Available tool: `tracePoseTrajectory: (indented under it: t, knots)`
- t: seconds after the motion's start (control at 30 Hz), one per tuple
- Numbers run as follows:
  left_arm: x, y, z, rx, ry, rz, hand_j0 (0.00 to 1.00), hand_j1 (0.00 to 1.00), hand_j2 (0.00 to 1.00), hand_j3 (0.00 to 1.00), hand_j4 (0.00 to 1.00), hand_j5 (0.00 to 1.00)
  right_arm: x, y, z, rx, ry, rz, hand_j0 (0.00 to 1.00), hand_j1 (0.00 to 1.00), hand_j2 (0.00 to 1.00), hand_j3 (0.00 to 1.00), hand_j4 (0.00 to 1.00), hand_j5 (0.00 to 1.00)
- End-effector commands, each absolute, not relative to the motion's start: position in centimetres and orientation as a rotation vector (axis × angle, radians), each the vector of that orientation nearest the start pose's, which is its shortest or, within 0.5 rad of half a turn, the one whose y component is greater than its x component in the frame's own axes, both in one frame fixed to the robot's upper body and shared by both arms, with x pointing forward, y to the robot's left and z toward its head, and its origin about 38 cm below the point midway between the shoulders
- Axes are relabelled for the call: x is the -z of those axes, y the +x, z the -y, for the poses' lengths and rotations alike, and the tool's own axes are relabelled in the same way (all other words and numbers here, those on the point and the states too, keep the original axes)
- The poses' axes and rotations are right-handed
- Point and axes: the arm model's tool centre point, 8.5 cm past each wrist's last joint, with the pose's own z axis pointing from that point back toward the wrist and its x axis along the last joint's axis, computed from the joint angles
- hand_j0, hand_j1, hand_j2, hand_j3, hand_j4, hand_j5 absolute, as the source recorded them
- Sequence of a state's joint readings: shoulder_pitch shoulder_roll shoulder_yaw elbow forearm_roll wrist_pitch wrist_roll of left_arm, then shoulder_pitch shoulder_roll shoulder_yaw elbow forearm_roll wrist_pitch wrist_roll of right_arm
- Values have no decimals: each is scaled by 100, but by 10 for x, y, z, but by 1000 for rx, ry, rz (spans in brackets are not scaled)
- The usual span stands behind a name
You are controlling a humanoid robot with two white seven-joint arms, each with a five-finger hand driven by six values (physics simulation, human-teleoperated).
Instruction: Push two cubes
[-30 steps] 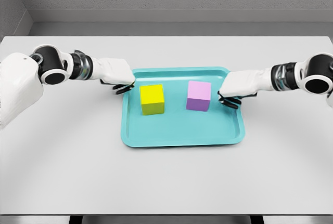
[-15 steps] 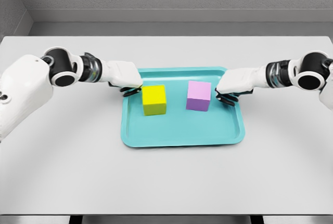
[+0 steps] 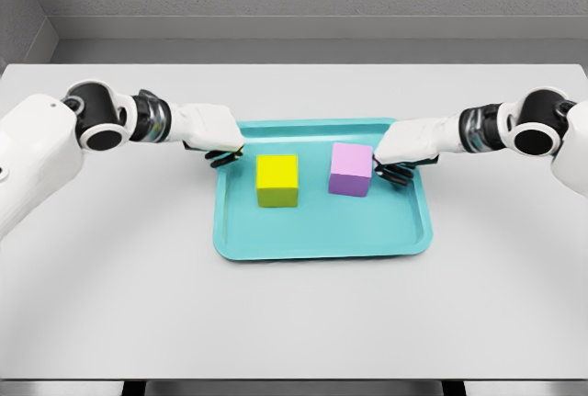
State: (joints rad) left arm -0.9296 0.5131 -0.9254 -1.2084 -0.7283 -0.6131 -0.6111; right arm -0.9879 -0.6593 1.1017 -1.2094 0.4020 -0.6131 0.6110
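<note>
Right hand [image 3: 397, 159], fingers curled and holding nothing, touches the pink-purple cube [image 3: 351, 169]; left hand [image 3: 217, 142], likewise curled, sits apart from the yellow cube [image 3: 277, 180]. Risk: an off-centre push spins either cube across the shallow teal plastic tray [image 3: 322, 238].

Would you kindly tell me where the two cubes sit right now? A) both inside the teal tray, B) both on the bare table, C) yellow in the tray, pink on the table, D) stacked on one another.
A: the yellow cube and pink cube rest side by side, apart, inside the teal tray.
</note>
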Motion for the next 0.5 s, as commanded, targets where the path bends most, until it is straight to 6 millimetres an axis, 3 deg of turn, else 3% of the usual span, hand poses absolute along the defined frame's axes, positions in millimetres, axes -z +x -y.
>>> tracePoseTrajectory:
  t: [0.0,0.1,0.2,0.47]
  knots:
    - [-191,482,-196,-3130,-584,-1379,4,4,4,4,4,4,-176,475,226,3276,298,-1507,0,0,0,0,0,0]
    - [-194,472,-193,-3103,-554,-1386,4,4,4,4,4,4,-180,477,225,3267,312,-1506,0,0,0,0,0,0]
    - [-182,462,-182,-3096,-489,-1331,4,4,4,4,4,4,-182,478,223,3261,317,-1506,0,0,0,0,0,0]
    - [-174,459,-176,-3099,-461,-1301,4,4,4,4,4,4,-183,478,218,3251,310,-1510,0,0,0,0,0,0]
